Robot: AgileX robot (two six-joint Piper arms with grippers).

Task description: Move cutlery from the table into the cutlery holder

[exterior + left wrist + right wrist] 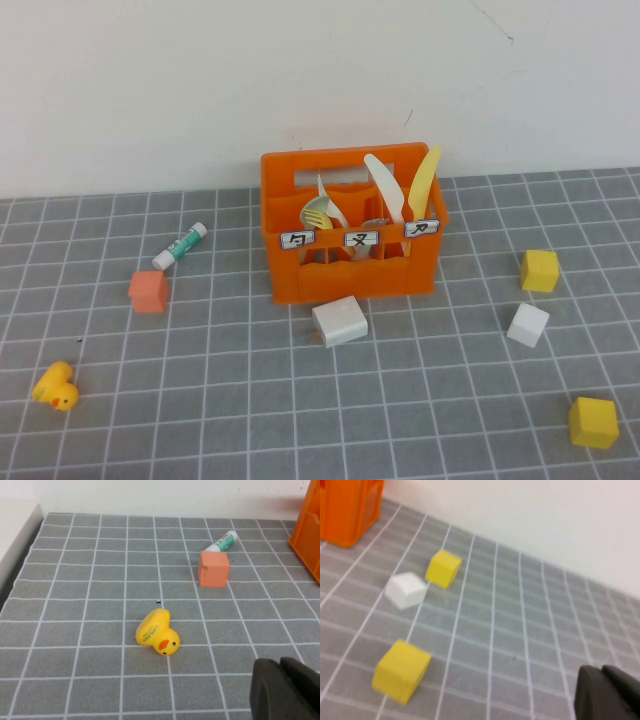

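Note:
The orange cutlery holder (350,268) stands on the grey tiled table (420,400) near the back wall. The pale mint-green spoon (316,214) and the yellow fork (331,203) stand inside its left compartment. A white knife (384,186) and a yellow knife (425,178) stand in its right part. The holder's edge shows in the left wrist view (309,535) and the right wrist view (347,507). My left gripper (282,682) is shut and empty, over the table near the duck. My right gripper (606,690) is shut and empty over bare tiles. Neither gripper shows in the high view.
A white block (339,321) lies just in front of the holder. On the left are a glue stick (180,245), an orange cube (148,291) and a yellow duck (56,387). On the right are two yellow cubes (539,270) (593,422) and a white cube (527,324).

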